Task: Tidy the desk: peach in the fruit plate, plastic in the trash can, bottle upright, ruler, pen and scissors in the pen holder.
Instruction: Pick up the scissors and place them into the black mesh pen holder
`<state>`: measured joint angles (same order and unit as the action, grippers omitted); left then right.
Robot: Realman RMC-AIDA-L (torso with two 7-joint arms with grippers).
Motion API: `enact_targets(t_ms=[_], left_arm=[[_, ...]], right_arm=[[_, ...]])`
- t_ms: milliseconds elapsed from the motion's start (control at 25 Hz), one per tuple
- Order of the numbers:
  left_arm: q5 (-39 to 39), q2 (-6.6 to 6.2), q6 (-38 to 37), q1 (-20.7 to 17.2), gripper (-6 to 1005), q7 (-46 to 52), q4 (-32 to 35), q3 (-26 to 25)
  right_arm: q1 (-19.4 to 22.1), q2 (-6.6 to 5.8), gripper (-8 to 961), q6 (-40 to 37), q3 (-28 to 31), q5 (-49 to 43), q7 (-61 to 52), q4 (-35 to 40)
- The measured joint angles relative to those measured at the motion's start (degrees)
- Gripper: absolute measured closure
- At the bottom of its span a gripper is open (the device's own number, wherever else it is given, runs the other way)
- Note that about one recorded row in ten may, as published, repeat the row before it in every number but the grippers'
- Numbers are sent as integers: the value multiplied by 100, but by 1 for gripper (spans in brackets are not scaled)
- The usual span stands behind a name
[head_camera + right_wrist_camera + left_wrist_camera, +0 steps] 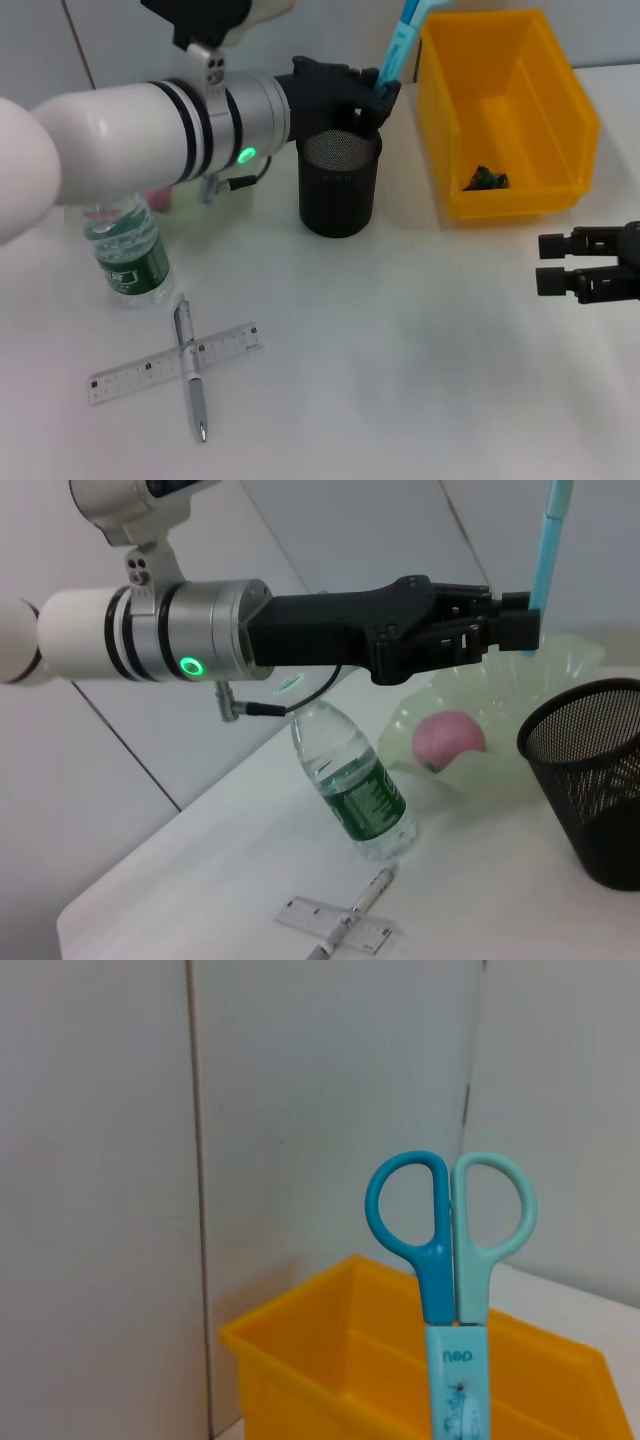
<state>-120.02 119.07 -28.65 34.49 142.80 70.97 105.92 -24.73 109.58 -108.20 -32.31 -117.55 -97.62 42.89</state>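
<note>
My left gripper [375, 100] is shut on the blue scissors [405, 40], holding them handles up just above the black mesh pen holder [340, 185]. Their two finger loops [450, 1230] show right of centre in the left wrist view. The clear bottle [125, 245] with a green label stands upright at the left. In front of it the pen [190, 370] lies crossed over the clear ruler [175, 362]. The pink peach [448, 738] sits in the pale green fruit plate [530, 690]. Dark plastic [485, 180] lies inside the yellow trash can [510, 110]. My right gripper [557, 263] hovers open at the right edge.
My left arm [150, 130] stretches across the back of the desk and hides most of the fruit plate in the head view. The yellow trash can stands right beside the pen holder. The desk top is white, with a grey wall behind it.
</note>
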Motion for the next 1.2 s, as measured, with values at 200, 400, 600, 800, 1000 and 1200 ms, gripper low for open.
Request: enact_targets(t_ms=[200,400,600,800,1000,1200], left_arm=[[273,2,599,-39,790,-248,-229,338],[436,4,1361,-40,789,-276,-486,654],[474,10,1911,-64,789,-247,-645,824],[630,11,2170,-83,788,-235,-812,914],[807,11,2497,-118,787,-233,-887,1175],[816,11,2524,-121,787,-231,-871,1220]], right_arm=[[-8,1,141,-20,22,4,13,0],[-32,1,141,-26,24,5,28,8],[-33,2,141,-30,24,5,47,9],[-32,2,141,-41,24,5,49,9],[-32,2,141,-78,25,5,49,9],[-32,2,141,-95,40,5,50,9]])
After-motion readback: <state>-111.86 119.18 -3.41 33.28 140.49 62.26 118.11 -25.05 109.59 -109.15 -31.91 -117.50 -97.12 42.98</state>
